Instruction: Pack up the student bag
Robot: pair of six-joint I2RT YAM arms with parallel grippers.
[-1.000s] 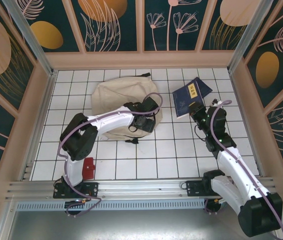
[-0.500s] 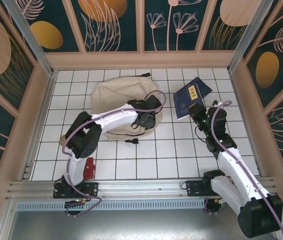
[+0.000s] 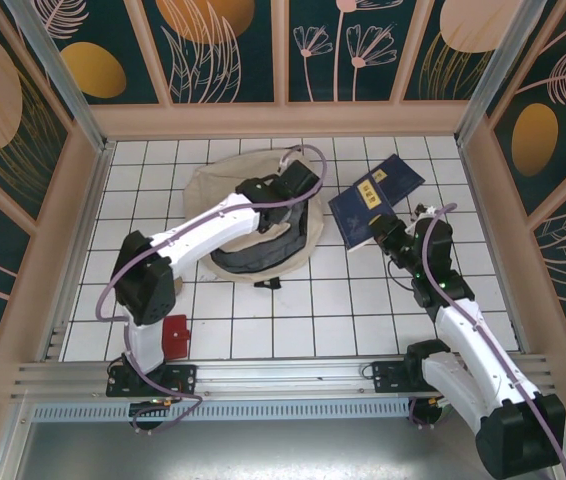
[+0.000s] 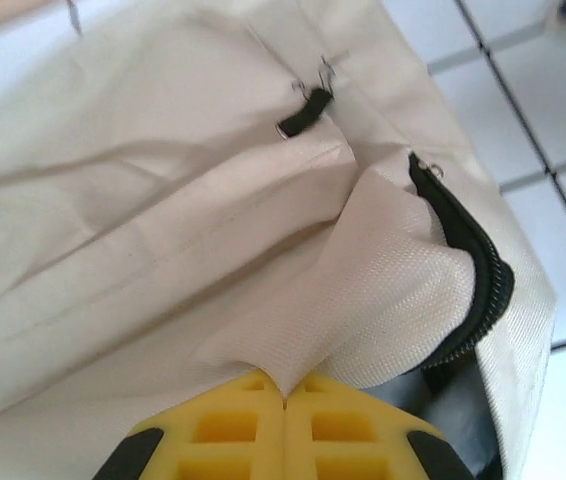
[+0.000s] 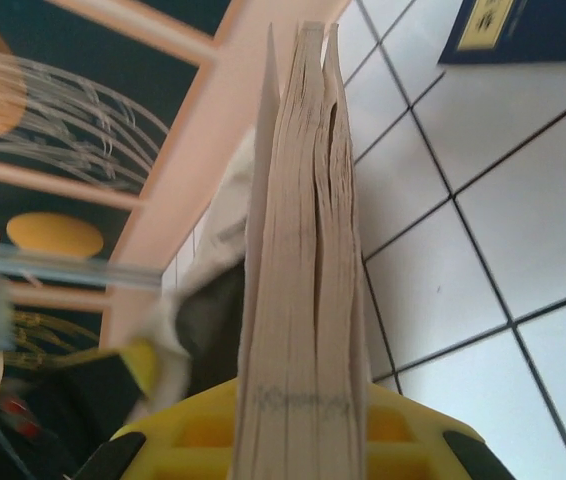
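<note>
The student bag point(image 3: 225, 195) lies slumped on the white-tiled counter point(image 3: 303, 310). Its mouth gapes on the side nearest the arm bases, and a dark lining shows there. The left pincer point(image 3: 291, 187) is over the bag's right-hand part. Up close, its yellow fingers point(image 4: 225, 435) are clenched tight on a fold of the bag's cream cloth. They pinch it up just beside the black zipper point(image 4: 468, 285) that curls along the open edge. A small black zipper pull point(image 4: 306, 105) sits farther up the cloth from the pinch.

To the right of the bag, near it but not touching, the right pincer point(image 3: 388, 232) is grasping a navy book point(image 3: 355, 213) by its lower edge. From that wrist the book stands edge-on between the yellow fingers, its pale pages parting slightly. A second navy book point(image 5: 523, 25) with a yellow label lies flat on the tiles beyond the held one, farther from the bag. A small red flat item point(image 3: 175, 335) lies on the counter well off the bag's near-left side.
</note>
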